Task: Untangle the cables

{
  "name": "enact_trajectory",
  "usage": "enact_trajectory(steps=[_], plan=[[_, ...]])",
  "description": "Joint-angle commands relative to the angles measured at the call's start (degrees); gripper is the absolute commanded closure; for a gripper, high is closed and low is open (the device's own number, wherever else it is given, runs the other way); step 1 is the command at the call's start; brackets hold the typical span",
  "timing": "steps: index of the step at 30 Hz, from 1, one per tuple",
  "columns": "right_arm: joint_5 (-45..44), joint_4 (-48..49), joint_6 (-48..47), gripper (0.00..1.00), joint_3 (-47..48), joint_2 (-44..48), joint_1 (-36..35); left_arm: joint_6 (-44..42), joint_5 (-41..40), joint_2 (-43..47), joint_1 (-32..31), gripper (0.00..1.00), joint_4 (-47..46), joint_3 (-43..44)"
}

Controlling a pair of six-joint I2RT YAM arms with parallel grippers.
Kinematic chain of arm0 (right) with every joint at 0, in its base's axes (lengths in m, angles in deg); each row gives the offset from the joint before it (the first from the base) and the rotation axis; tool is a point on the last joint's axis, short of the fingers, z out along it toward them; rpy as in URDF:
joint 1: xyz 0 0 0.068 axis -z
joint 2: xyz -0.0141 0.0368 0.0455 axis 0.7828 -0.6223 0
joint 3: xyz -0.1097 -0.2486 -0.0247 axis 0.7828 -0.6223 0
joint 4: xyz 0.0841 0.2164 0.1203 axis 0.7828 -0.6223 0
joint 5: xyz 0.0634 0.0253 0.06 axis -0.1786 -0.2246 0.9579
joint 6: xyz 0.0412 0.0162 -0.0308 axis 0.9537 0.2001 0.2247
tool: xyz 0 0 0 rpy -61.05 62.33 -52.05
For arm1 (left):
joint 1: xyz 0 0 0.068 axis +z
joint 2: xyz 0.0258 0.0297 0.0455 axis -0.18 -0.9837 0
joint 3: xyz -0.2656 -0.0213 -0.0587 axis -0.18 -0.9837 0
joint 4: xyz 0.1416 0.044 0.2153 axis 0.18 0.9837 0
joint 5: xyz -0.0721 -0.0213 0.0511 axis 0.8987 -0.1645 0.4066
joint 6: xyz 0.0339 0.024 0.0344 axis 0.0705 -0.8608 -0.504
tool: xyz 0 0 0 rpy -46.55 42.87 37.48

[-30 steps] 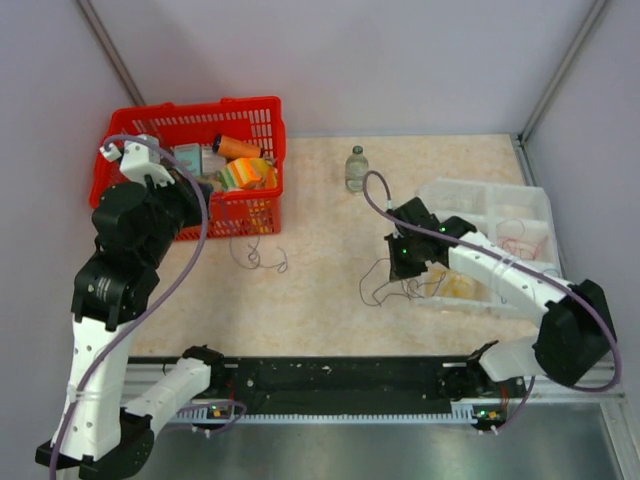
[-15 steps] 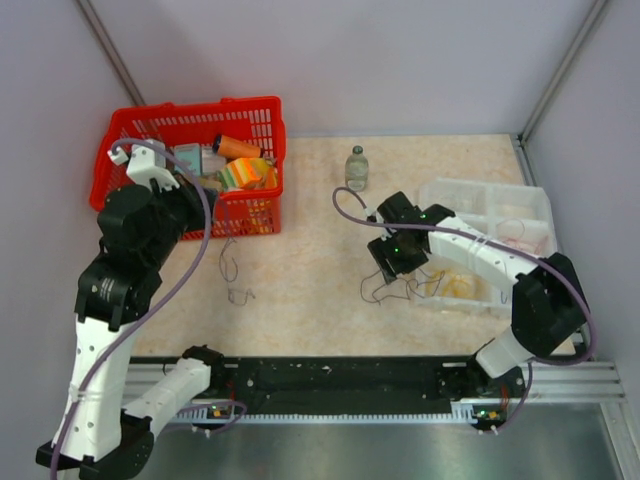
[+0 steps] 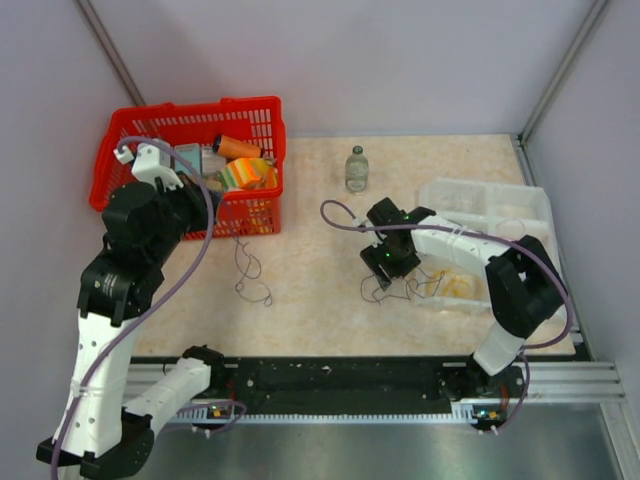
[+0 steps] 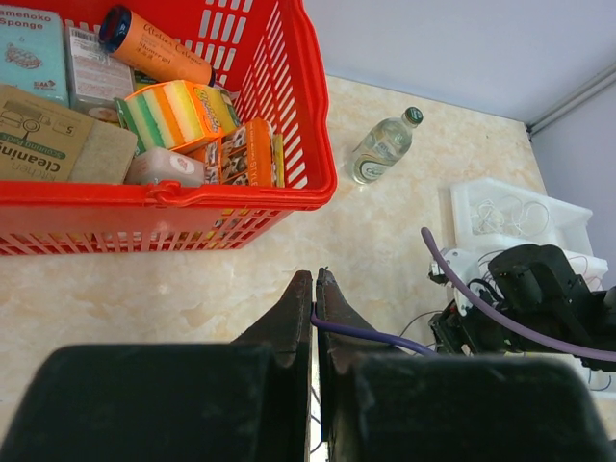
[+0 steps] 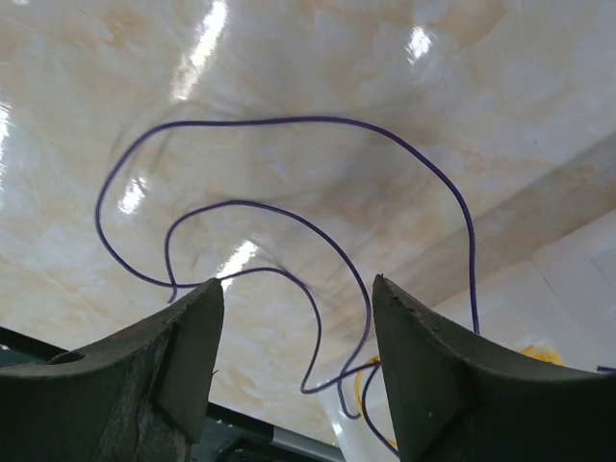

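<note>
- Up close at the right wrist: right claw (image 5: 295, 289) released, spread wide above loose purple cables (image 5: 289, 118) on the table (image 5: 318, 48).
- From above: the same cables snarled beside the tray (image 3: 530, 200).
- At the left wrist: left claw (image 4: 313, 279) clenched on one purple strand (image 4: 371, 337).
- Beyond: red basket (image 4: 318, 183), then bottle (image 4: 380, 154) to its right.

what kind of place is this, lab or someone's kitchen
Probably a robot test cell: bare grey walls box in the table, a black mounting rail lines its near edge, a red basket holds props.
</note>
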Motion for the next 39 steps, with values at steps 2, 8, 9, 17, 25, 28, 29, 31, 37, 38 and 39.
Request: enact_trajectory(steps=[2,8,9,17,25,28,29,31,37,38,39], plan=[[10.38,5.68,1.23,0.37,-0.67,1.46,-1.39,-0.32,-0.31,0.75,-0.14,1.00,-0.92,0.18],[11.47,13.16,5.73,0.20,-6.74,2.08,-5.25,-0.23,-0.57,0.84,-0.14,1.00,-0.66,0.44],[8.59,13.08,5.90,0.19,-6.74,1.90,-6.56,-0.23,-0.66,0.93,-0.14,1.00,-0.48,0.53],[-11.46,14.13,9.76,0.37,-10.61,2.34,-14.66,-0.14,-1.19,1.46,-0.05,1.00,-0.21,0.27],[-13.07,14.40,12.41,1.00,0.61,4.79,-15.01,-0.05,-2.24,2.68,-0.14,1.00,0.31,0.18],[-12.88,13.08,14.07,1.00,8.26,10.58,-14.67,-0.49,-4.26,3.65,-0.14,1.00,1.01,-0.17],[-12.54,12.47,15.56,1.00,10.98,12.43,-13.88,-0.49,-4.70,3.92,-0.14,1.00,1.10,-0.78],[-10.35,11.76,17.93,1.00,15.82,15.07,-11.86,-0.23,-5.06,4.80,-0.14,1.00,0.84,-1.84],[-11.74,7.38,21.99,1.00,28.84,18.95,-4.75,0.65,-3.83,5.41,-0.14,1.00,0.05,-3.69],[-11.40,6.76,21.82,1.00,30.42,19.04,-3.34,0.65,-3.83,5.41,-0.14,1.00,0.05,-3.69],[-11.65,5.44,21.90,1.00,32.44,18.95,-2.11,0.56,-3.83,5.50,-0.14,1.00,-0.04,-3.60]])
